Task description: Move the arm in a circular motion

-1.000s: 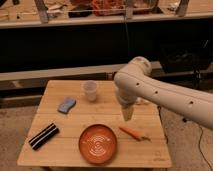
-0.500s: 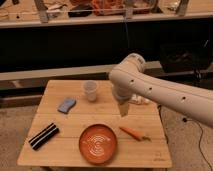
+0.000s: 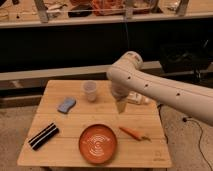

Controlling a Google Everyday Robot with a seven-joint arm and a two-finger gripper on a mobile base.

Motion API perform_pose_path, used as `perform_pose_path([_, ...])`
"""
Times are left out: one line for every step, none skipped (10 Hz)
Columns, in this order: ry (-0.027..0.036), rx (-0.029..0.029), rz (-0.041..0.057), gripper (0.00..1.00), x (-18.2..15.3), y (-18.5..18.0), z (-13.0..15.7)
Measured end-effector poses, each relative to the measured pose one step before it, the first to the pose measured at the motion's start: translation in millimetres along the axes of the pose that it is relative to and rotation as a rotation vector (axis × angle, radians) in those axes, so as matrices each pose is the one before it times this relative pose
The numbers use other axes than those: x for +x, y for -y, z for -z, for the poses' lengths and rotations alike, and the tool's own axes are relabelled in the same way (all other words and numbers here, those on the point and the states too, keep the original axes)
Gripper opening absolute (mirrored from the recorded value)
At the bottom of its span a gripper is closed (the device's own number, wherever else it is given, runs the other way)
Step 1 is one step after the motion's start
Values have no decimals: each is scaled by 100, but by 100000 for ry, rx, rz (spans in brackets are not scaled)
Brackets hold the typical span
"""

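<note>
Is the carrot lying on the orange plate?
No, the carrot lies on the table right of the plate; the gripper hangs above the table.

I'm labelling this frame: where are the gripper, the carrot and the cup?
gripper (image 3: 121,107), camera view, its tapered tip above the table.
carrot (image 3: 132,133), camera view, middle of its orange body.
cup (image 3: 89,91), camera view, its side wall.

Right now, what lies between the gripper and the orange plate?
Camera view: only bare wooden table lies between the gripper, hanging above it, and the orange plate.

no legible text, labels or numbers, claw (image 3: 121,106) hangs above table (image 3: 150,125)
</note>
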Motion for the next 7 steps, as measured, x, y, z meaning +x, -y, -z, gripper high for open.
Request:
perform_pose_path([436,157,-886,80,210,243,-115])
perform_pose_path([170,17,-1233,80,524,143,-171])
perform_pose_path([301,152,-1480,80,581,212,-144])
perform_pose_path([416,-98,-1605,80,606,15,-102])
perform_pose_path([112,176,-1865,80,1012,107,-53])
perform_pose_path([-58,-7,-1647,80,810,144,-45])
perform_pose_path([375,-19,-1683,80,269,200,-36])
